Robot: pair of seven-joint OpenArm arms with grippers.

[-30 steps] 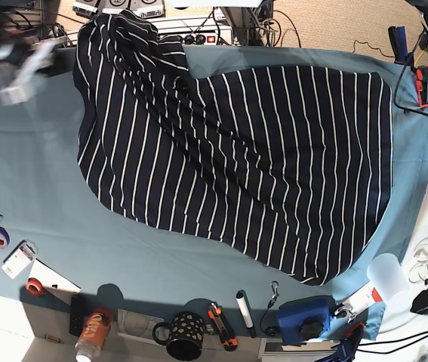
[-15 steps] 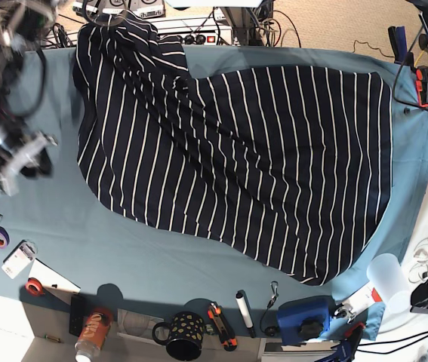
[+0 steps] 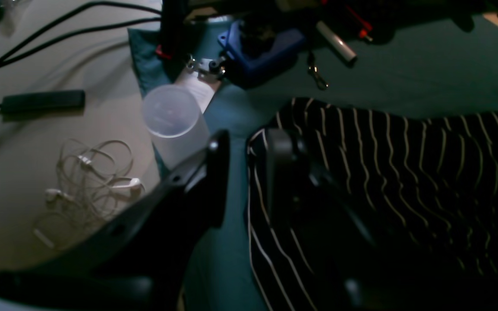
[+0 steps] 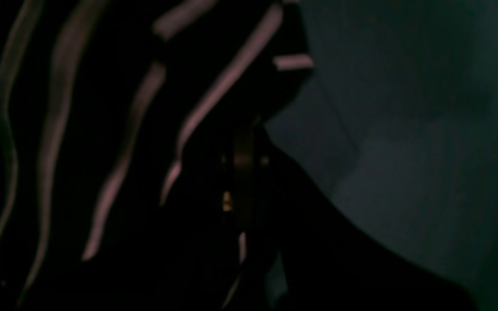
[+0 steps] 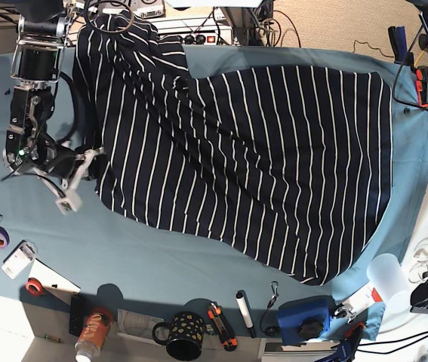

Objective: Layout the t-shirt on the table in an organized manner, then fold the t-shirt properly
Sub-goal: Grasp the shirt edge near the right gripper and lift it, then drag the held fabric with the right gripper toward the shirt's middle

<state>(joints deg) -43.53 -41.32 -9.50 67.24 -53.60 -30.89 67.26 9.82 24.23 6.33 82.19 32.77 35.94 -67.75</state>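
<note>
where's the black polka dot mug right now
In the base view the mug stands at the bottom edge of the table, left of centre, between the orange can on its left and the orange-handled cutter on its right.

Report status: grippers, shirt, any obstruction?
Right gripper shut on t-shirt edge. Left gripper part-open above shirt corner, holding nothing. Shirt crumpled on table. Nothing on top.
</note>
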